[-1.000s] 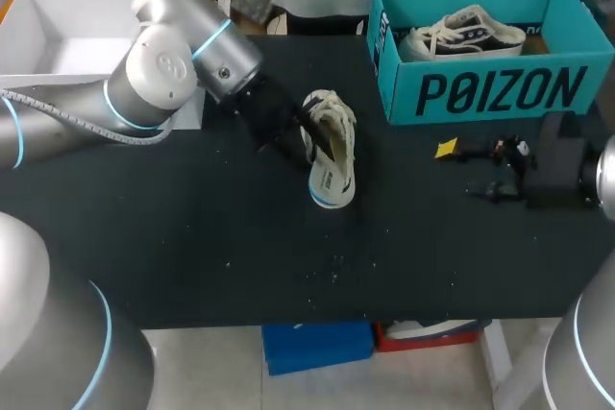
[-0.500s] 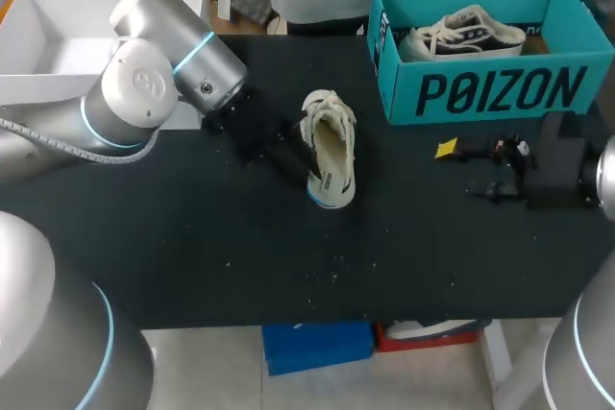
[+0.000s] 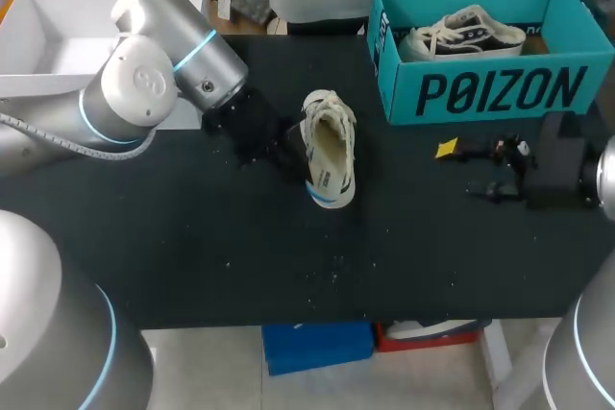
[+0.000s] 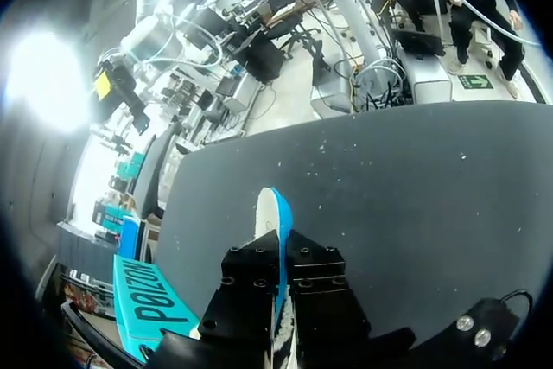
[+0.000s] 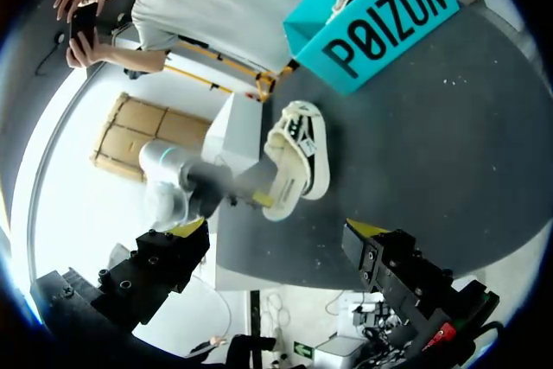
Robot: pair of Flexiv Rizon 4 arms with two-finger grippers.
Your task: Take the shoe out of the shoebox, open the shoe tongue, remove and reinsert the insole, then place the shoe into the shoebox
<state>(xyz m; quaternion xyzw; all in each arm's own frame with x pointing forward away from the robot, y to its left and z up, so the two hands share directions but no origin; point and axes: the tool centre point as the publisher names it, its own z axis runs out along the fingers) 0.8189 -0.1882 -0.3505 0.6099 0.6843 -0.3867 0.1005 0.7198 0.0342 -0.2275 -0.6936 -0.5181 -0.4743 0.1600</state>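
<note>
Left pincer (image 4: 283, 276) is clenched on the insole at the shoe's heel end, right pincer (image 5: 276, 228) hangs released. I'd get the insole fully into the shoe before swinging to the shoebox (image 3: 485, 93) at the tabletop's far right corner.

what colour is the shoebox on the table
The shoebox is teal with black lettering on its front wall, clearest in the head view.

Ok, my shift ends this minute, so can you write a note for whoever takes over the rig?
Left fingers: shut on the insole at the heel of the shoe, which is on the table.
Right fingers: open, empty, in front of the shoebox.
Done: shoe out of the shoebox.
Insole: not all the way in.
Left: insole, then shoe back in.
A second shoe lies in the shoebox.
</note>
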